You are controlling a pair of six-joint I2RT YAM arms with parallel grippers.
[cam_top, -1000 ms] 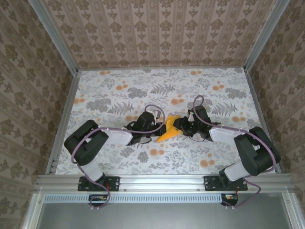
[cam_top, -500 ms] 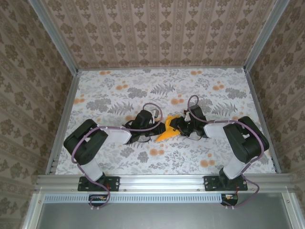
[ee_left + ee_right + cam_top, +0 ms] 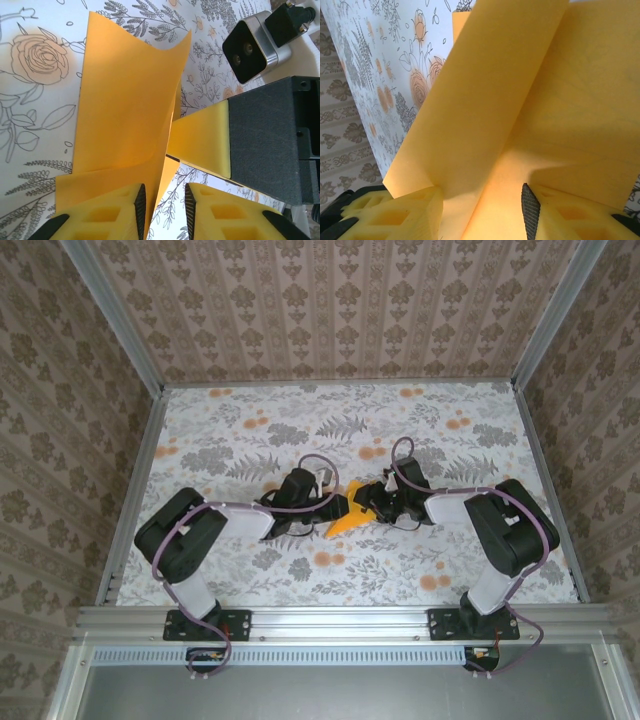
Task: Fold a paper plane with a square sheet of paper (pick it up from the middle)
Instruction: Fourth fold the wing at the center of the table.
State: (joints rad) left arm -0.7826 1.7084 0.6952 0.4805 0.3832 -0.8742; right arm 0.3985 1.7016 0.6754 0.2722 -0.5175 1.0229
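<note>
So that its fold stands up, the paper (image 3: 347,510) is flanked, unclamped, by the parted right gripper (image 3: 481,202) (left gripper (image 3: 165,202) likewise slack).

Table centre crowding up: left gripper (image 3: 330,508) and right gripper (image 3: 364,502) facing each other, folded orange paper (image 3: 346,514) standing between, leaving no passage there. Right finger (image 3: 200,142) blocking just beside left fingers (image 3: 107,215). Cable loops (image 3: 318,462) arching over wrists. Far half of table (image 3: 300,410) lying open; side walls (image 3: 60,390) closing in both flanks
</note>
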